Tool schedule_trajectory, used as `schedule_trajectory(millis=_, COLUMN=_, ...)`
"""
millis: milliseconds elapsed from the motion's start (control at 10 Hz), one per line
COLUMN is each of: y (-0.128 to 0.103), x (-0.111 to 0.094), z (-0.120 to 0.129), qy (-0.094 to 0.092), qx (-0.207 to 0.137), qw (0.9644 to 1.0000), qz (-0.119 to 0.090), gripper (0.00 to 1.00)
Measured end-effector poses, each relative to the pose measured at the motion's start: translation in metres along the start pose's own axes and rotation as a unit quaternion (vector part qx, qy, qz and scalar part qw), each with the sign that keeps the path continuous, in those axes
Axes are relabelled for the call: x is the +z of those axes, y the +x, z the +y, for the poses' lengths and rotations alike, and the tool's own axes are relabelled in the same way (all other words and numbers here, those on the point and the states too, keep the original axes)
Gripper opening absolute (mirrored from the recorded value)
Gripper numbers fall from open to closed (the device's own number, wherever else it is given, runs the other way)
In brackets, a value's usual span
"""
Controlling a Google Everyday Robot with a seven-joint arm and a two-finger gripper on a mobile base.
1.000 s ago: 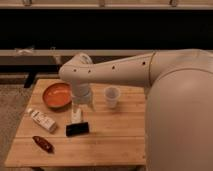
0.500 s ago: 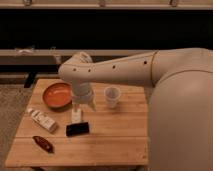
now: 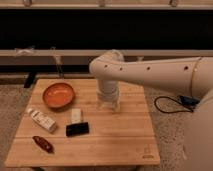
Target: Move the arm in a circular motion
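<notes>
Off-white and thick-jointed, the arm (image 3: 150, 75) has swung its elbow further to the right of the orange bowl (image 3: 58, 95), a sideways sweep consistent with a circle under way, its gripper (image 3: 108, 104) hanging right of the bowl, partly open.

My arm (image 3: 150, 75) reaches in from the right of the orange bowl (image 3: 58, 95) and bends downward, so my gripper (image 3: 109, 105) hangs well above the wooden table (image 3: 127, 137), to the right of that bowl and apart from it. In front of the bowl lie a white bottle (image 3: 41, 120) on its side, a small white block (image 3: 76, 115) and a flat black thing (image 3: 77, 129). Farther in front lies a dark red thing (image 3: 43, 143).
</notes>
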Motion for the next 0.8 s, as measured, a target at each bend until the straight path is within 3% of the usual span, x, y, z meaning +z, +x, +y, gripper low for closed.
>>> schedule_trajectory(millis=200, y=-0.040, x=-0.001, z=-0.048, qy=-0.005, qx=0.022, qw=0.9997, qz=-0.003, gripper=0.65)
schedule_trajectory(millis=400, y=-0.062, x=-0.004, z=-0.065, qy=-0.006, qx=0.022, qw=0.9997, qz=-0.006, gripper=0.65)
schedule_trajectory(millis=600, y=-0.089, x=-0.008, z=-0.061, qy=-0.008, qx=0.010, qw=0.9999, qz=-0.011, gripper=0.65)
schedule_trajectory(millis=800, y=-0.110, x=-0.010, z=-0.036, qy=-0.009, qx=-0.009, qw=0.9998, qz=-0.015, gripper=0.65)
